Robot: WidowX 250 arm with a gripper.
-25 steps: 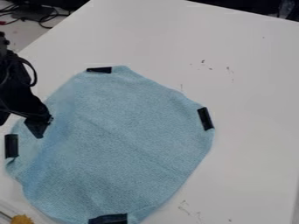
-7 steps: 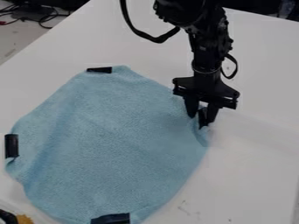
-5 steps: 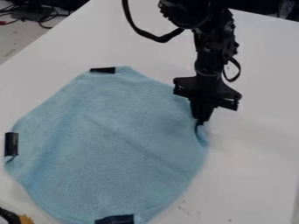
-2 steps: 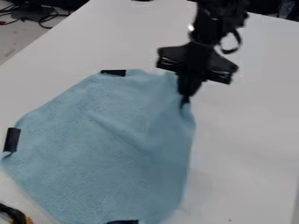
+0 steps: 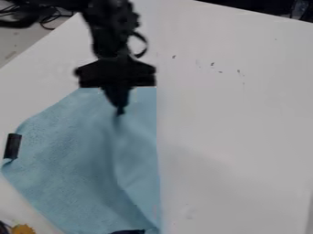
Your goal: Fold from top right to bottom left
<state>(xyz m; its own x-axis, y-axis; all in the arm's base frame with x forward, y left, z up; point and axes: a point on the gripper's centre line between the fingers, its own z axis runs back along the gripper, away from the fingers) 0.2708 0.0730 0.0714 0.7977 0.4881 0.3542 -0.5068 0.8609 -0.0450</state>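
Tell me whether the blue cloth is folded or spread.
Partly folded: the claw grips the blue cloth, a crease runs toward the lower right, and its left side lies spread.

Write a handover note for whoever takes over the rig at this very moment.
Gripper: closed, pinching the light-blue cloth near the upper part of the picture.
Cloth: on the white table, with a crease running from the pinch toward the lower right. One black patch is at its left edge, another at the picture's bottom edge.
Done: cloth grasped, fold under way.
Left: probably carry the held part toward the bottom left, lay it down, then let go. The yellow item sits near that side, so watch it.
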